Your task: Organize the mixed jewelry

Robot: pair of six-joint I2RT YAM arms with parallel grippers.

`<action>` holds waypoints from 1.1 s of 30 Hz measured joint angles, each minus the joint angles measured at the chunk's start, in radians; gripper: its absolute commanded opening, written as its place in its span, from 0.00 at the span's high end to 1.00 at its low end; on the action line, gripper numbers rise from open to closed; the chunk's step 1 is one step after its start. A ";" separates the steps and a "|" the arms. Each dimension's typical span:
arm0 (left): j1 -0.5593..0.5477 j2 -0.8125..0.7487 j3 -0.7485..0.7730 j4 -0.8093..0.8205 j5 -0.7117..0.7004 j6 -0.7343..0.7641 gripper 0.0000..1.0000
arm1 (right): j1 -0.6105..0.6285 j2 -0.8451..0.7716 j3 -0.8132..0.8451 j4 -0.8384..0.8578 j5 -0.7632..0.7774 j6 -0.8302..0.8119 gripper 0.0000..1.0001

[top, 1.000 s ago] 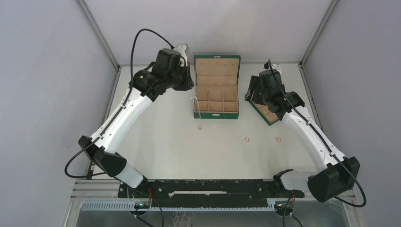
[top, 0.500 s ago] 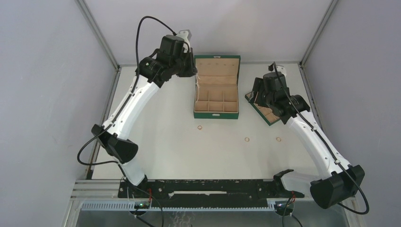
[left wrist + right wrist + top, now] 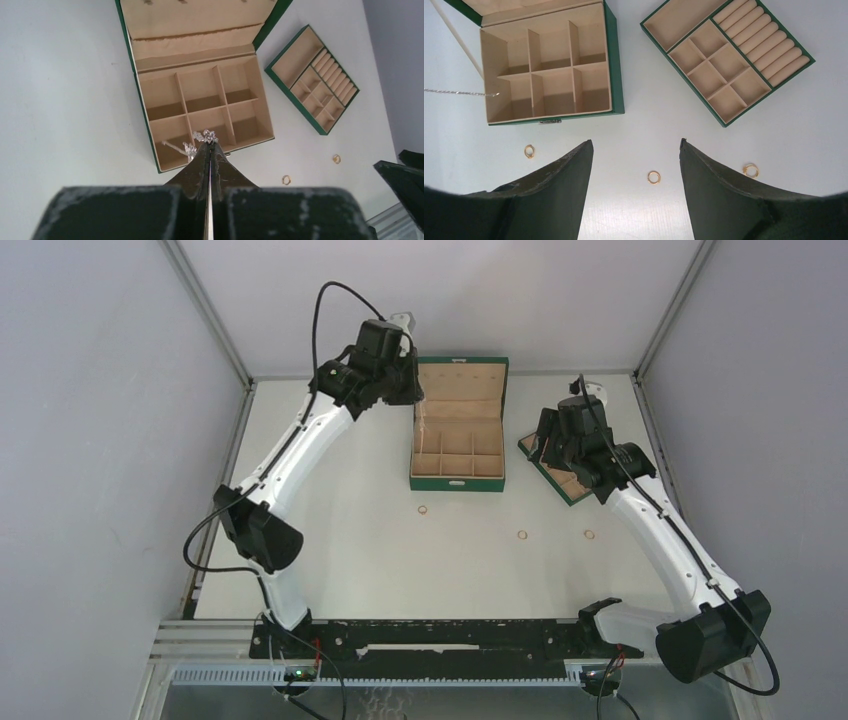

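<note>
1. Chain (image 3: 202,136) pinched in left pincer (image 3: 210,146), tips pressed together, hanging at left edge of green box (image 3: 131,55).
2. Right pincer (image 3: 635,144) spread, holding nothing, above bench (image 3: 350,540) to the right of box.
3. Three gold rings (image 3: 654,177) loose in front of box.
4. Step, likely: stowing chain. Next: lower into one compartment, then release.
</note>
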 measured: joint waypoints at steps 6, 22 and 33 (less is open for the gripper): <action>0.001 0.007 -0.119 0.046 0.006 0.000 1.00 | -0.006 0.000 0.000 0.000 0.000 -0.002 0.27; 0.003 0.067 -0.430 0.181 0.087 -0.027 0.79 | -0.011 0.011 -0.019 0.009 -0.024 0.000 0.27; 0.003 0.074 -0.432 0.192 0.085 -0.042 0.69 | -0.011 0.011 -0.041 0.014 -0.042 0.013 0.27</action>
